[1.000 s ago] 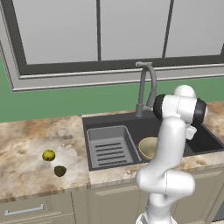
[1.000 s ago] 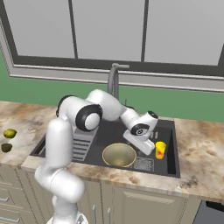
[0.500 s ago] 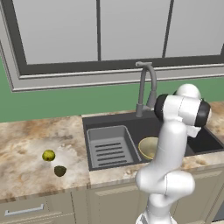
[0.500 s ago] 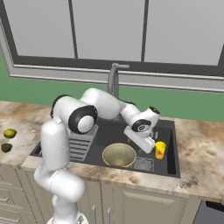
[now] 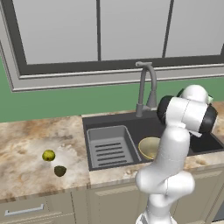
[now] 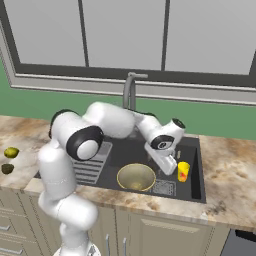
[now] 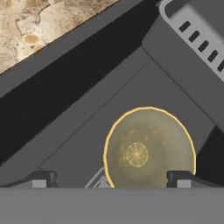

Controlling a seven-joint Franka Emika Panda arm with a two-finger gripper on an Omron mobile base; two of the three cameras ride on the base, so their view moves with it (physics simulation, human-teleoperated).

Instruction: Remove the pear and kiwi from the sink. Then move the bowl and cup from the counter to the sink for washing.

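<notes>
One pear (image 5: 48, 155) and one kiwi (image 5: 60, 170), two fruits in all, on the counter (image 5: 26, 144) at about 9 o'clock from the sink (image 5: 131, 127). One bowl (image 6: 135, 177) in the basin, beside one ribbed tray insert (image 5: 109, 146) at its 9 o'clock. One yellow cup (image 6: 183, 171) at the bowl's 3 o'clock in the right base view. One gooseneck faucet (image 5: 146, 87) at the sink's 12 o'clock. One gripper (image 7: 111, 178) with two fingertips (image 7: 41, 178).
</notes>
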